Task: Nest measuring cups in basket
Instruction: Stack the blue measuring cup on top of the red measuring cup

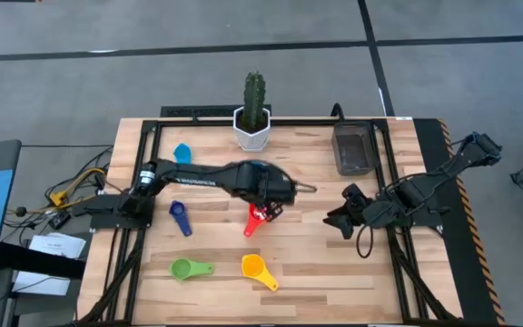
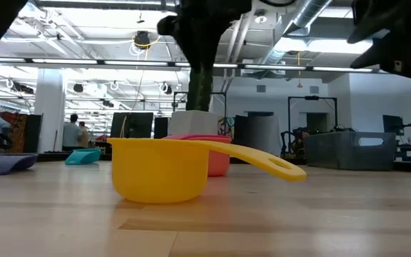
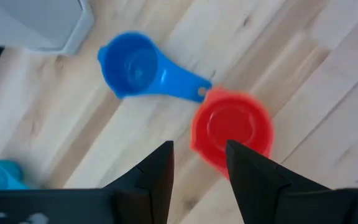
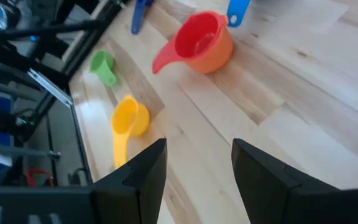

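My left gripper point(image 1: 269, 207) point(image 3: 197, 163) is open, hovering high above the red cup point(image 1: 255, 221) point(image 3: 232, 127) at mid table. In the right wrist view the red cup's outer side looks orange. A blue cup point(image 3: 135, 65) lies beside it, its handle end next to the red cup. Light blue point(image 1: 182, 153), dark blue point(image 1: 180, 219), green point(image 1: 189, 269) and yellow point(image 1: 259, 270) point(image 2: 163, 170) cups rest on the table. The dark basket point(image 1: 352, 150) stands at the far right. My right gripper point(image 1: 339, 219) point(image 4: 197, 163) is open, held off the table to the right of the red cup.
A white hexagonal pot point(image 1: 253, 133) with a cactus stands at the far edge, between the light blue cup and the basket. Bare wood lies between the red cup and the basket. Black frame rails run along the table's edges, and cables lie off its left side.
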`<state>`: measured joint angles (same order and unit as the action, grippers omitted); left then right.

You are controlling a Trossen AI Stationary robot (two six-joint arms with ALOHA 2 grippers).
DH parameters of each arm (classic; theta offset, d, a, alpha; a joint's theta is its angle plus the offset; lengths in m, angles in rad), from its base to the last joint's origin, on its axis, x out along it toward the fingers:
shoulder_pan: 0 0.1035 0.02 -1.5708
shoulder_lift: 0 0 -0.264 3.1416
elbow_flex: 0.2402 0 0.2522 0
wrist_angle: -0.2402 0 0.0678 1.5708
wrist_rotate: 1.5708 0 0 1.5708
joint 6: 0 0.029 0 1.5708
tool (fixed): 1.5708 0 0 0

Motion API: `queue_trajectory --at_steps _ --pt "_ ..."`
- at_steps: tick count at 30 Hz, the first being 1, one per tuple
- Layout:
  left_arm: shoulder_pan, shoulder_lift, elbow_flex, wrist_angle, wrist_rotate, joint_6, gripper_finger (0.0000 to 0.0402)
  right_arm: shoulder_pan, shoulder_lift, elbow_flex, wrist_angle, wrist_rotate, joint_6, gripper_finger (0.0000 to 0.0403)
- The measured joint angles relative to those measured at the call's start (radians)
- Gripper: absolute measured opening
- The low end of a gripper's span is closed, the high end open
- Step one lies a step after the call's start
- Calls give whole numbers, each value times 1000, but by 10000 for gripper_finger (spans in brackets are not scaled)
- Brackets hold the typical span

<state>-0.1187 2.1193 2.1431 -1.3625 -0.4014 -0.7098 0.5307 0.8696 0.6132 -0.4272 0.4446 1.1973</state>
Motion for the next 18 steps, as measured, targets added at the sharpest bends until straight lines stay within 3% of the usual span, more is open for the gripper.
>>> queue_trajectory --at_steps 5,10,18 --pt "-37 -17 -130 38 -7 -66 135 44 0 0 -48 0 54 201" --pt "-45 -150 -339 164 -7 -132 135 82 0 0 -53 2 60 197" --pt "-4 -377 -709 545 -45 -263 135 61 0 0 -65 20 60 202"
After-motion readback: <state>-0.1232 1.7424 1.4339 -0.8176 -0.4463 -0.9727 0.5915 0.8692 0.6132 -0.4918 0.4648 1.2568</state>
